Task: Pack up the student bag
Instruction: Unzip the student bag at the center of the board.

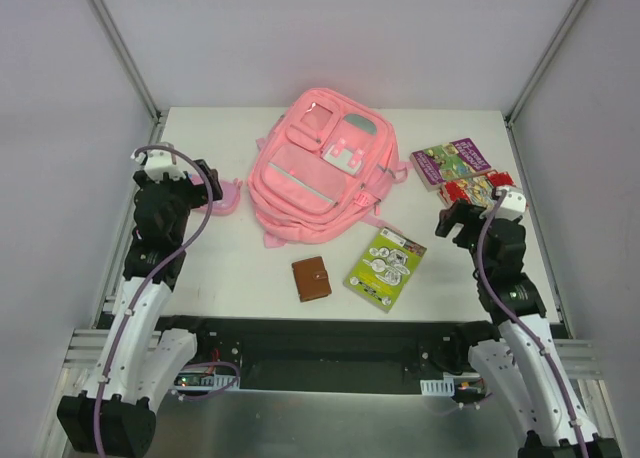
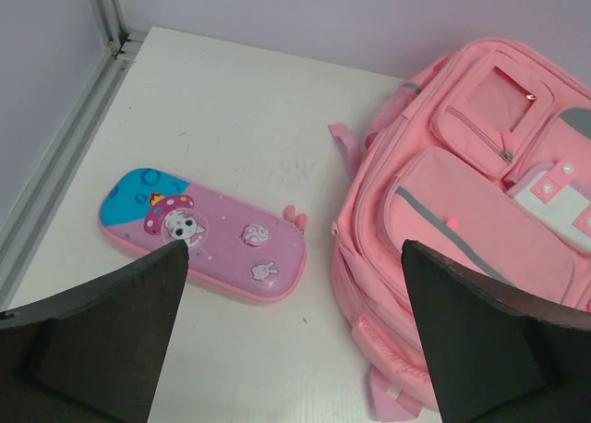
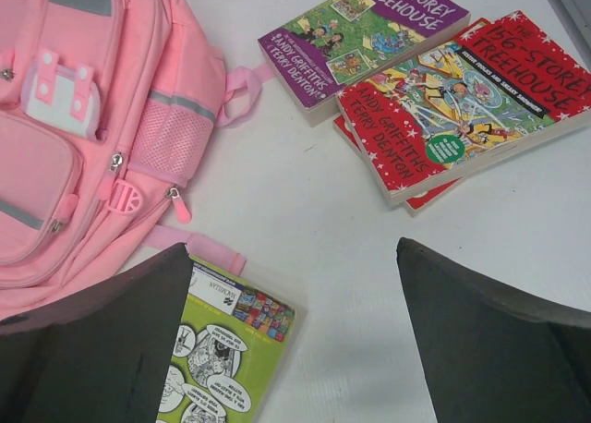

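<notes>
White table (image 1: 245,273), plain pale walls (image 1: 330,38), metal corner rails (image 1: 120,46), soft, perhaps overhead, light

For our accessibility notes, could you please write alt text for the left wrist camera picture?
A pink backpack lies flat on a white table, with a pink cartoon pencil case lying beside it, not touching. The left hand hangs open in the foreground, its two dark fingers holding nothing.

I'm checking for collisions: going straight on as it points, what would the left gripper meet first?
Most likely the pink pencil case, near its end toward the student bag. The left gripper is open above it; depth is unclear, so it might touch bare table between them.
</notes>
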